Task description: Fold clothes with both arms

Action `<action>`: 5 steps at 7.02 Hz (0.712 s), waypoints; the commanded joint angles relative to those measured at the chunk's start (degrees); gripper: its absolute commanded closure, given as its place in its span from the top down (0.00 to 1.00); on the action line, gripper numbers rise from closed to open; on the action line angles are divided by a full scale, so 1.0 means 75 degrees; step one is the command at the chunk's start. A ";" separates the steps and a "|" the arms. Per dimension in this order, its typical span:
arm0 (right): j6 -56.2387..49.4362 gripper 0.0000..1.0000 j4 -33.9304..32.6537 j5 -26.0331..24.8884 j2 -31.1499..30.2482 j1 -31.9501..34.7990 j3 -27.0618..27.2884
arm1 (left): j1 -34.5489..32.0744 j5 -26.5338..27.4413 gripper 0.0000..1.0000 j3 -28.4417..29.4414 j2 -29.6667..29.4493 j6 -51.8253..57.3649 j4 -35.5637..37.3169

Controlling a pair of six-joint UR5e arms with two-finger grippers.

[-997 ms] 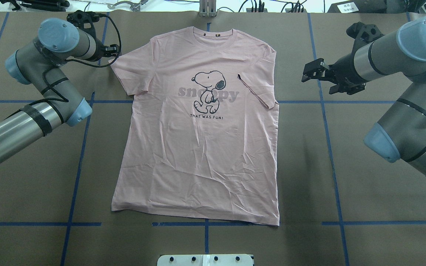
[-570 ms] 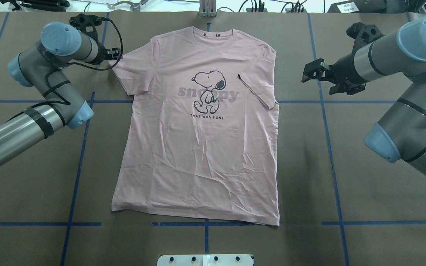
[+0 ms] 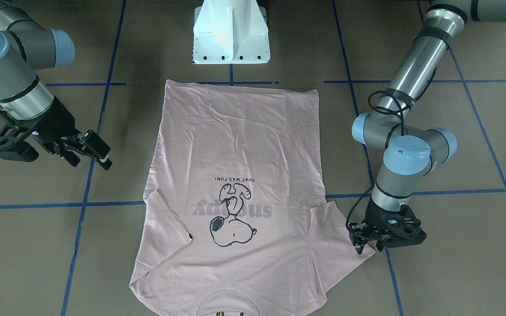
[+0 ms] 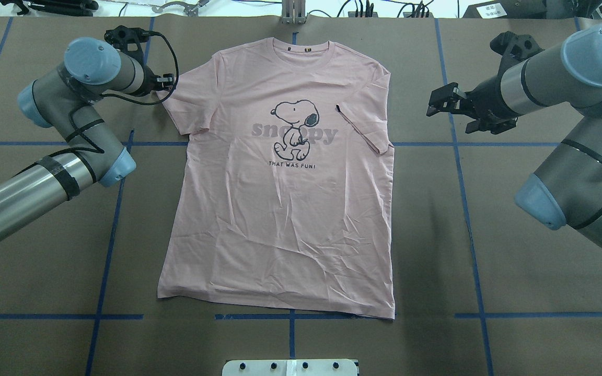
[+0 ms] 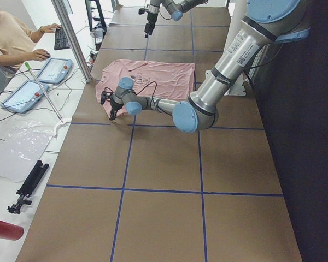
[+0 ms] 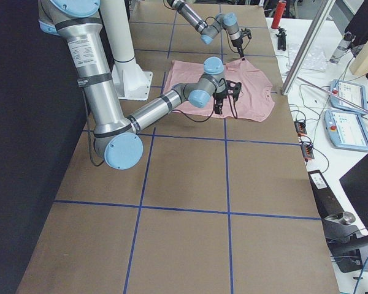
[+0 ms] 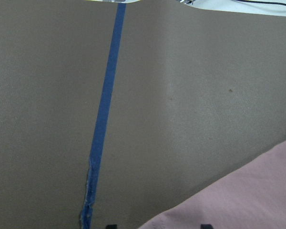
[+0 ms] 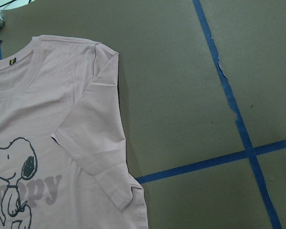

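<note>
The pale pink T-shirt (image 4: 280,235) lies flat on the brown table with its dog print up and its collar at the far edge. Its sleeve on the right arm's side is folded in over the chest (image 4: 366,130). The other sleeve (image 4: 183,102) lies spread out. My left gripper (image 4: 170,81) is open and low at that sleeve's outer edge. In the left wrist view the pink hem (image 7: 248,200) lies between its two fingertips (image 7: 111,225). My right gripper (image 4: 444,112) hovers open beside the shirt (image 3: 235,131), clear of the cloth, holding nothing.
The white pedestal base (image 3: 231,33) stands just in front of the shirt's bottom hem. Blue tape lines (image 4: 113,209) cross the table. Past the far edge a person (image 5: 11,41) sits at a keyboard with two teach pendants (image 5: 54,70) and an upright post (image 5: 71,38) nearby.
My left arm has moved slightly, lowering its gripper at the spread sleeve's edge. The right arm and the T-shirt have not moved.
</note>
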 commanded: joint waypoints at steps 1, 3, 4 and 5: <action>-0.0003 1.00 0.0000 -0.0036 -0.0117 0.0000 -0.0006 | 0.0006 0.0000 0.00 -0.0004 -0.0010 -0.0001 0.0000; -0.0061 1.00 0.0000 -0.0048 -0.0188 0.0000 -0.0065 | -0.0018 0.0000 0.00 -0.0388 -0.0022 -0.0083 0.0000; -0.0085 1.00 0.0000 -0.0048 -0.0188 0.0000 -0.0077 | -0.0018 0.0000 0.00 -0.0727 -0.0057 -0.0118 0.0081; -0.0097 1.00 0.0000 -0.0071 -0.0188 -0.0011 -0.0100 | -0.0006 0.0000 0.00 -0.0742 -0.0034 -0.0675 0.0059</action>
